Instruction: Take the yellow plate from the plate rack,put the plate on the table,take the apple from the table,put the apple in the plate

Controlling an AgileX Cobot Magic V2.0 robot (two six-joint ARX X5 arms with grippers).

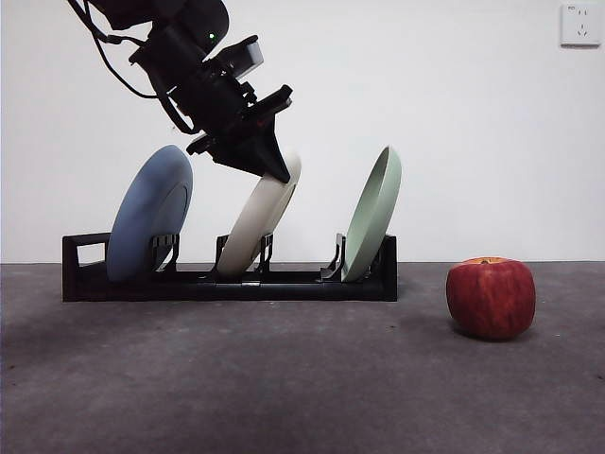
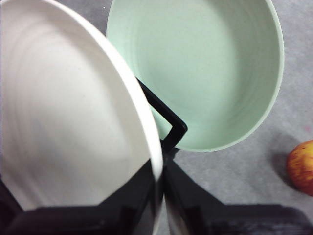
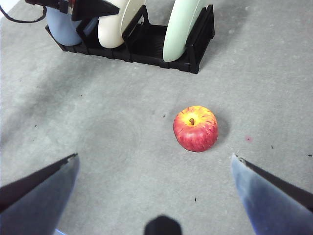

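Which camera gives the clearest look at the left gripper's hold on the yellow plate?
The left wrist view: the left gripper has a jaw on each side of the yellow plate rim. The front view shows it at the rim's top, plate in the plate rack. The right wrist view shows only its tip.

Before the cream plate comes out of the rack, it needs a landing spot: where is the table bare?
Bare table runs wide in front of the plate rack, up to the apple. A smaller gap lies between rack and apple. The rack is crowded: blue plate, yellow plate with the left pincer closed on its rim, green plate.
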